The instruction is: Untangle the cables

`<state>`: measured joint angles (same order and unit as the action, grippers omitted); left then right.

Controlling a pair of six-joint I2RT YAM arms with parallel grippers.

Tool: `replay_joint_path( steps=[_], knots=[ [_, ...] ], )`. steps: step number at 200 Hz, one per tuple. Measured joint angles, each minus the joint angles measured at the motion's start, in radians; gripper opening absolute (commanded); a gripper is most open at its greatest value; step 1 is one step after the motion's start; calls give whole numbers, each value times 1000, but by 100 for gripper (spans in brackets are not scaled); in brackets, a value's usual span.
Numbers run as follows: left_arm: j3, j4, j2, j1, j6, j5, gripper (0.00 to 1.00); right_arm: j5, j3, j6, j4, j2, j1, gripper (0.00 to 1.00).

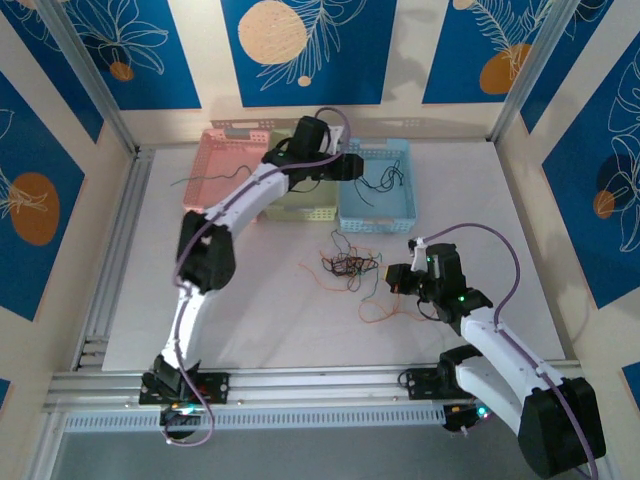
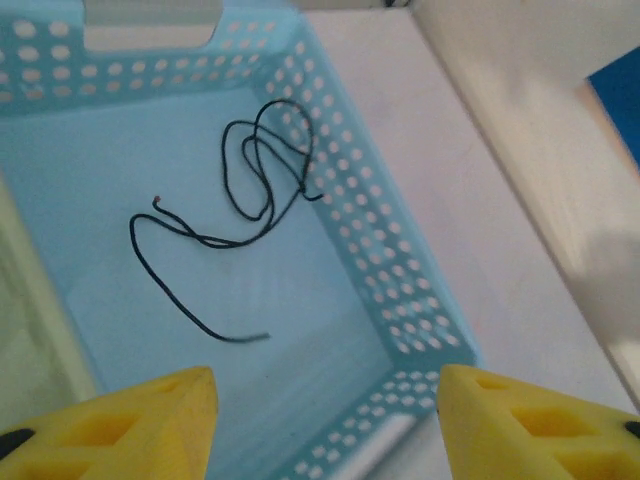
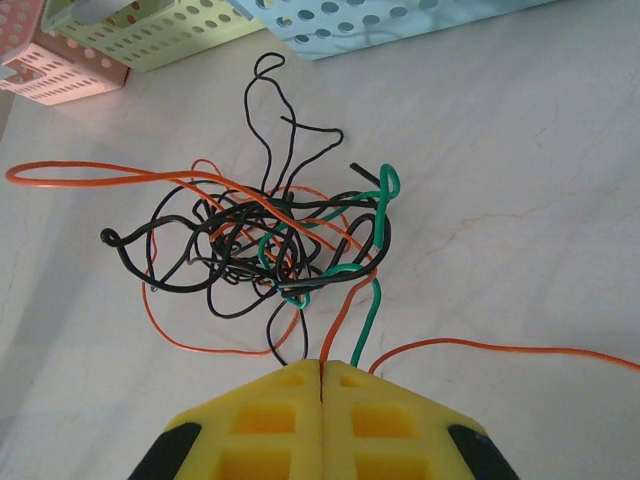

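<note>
A knot of cables [image 3: 270, 240] in black, orange-red and green lies on the white table [image 1: 260, 320], just in front of a row of three baskets, with long orange loops straying out to either side. One black cable [image 2: 230, 215] already lies by itself on the floor of the blue basket [image 2: 380, 250], one loop up against the perforated wall. The right gripper [image 3: 322, 400] sits at the near edge of the knot, its yellow fingers pressed tight together, and black, orange and green strands run down to the seam between them; it appears to be pinching at least one, though which colour cannot be told. The left gripper [image 2: 320, 420] hangs over the blue basket with its fingers spread wide and nothing between them. A green basket [image 1: 300, 205] and a pink basket [image 1: 215, 165] stand to the left of the blue one. The sorting looks to be at an early stage, with most strands knotted together. The danger from here is a pull on more than one strand at once: that would likely drag the whole clump across the table or cinch the knot tighter instead of freeing a single cable. A trailing orange loop could also snag on the right gripper as it lifts.
</note>
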<state>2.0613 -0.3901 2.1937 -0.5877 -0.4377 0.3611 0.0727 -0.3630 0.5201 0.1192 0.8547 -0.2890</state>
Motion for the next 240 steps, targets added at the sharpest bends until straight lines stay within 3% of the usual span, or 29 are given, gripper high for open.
replay_joint_path(
  steps=[38, 66, 93, 120, 165, 240],
  knots=[
    [-458, 150, -456, 0, 18, -11, 62, -6, 0, 0, 0, 0, -3, 0],
    [-774, 258, -699, 0, -4, -11, 62, -6, 0, 0, -1, 0, -6, 0],
    [-1055, 304, -801, -21, -55, -17, 63, -7, 0, -2, -2, 0, -19, 0],
    [-1243, 306, -809, -72, -112, -33, 62, -14, 0, -13, -3, 6, -47, 0],
    [-1291, 392, -755, -154, -174, -40, 63, -27, 0, -23, -4, 26, -75, 0],
    [-1075, 458, -585, -188, -154, 14, 61, -41, 0, -23, -6, 26, -85, 0]
  ],
)
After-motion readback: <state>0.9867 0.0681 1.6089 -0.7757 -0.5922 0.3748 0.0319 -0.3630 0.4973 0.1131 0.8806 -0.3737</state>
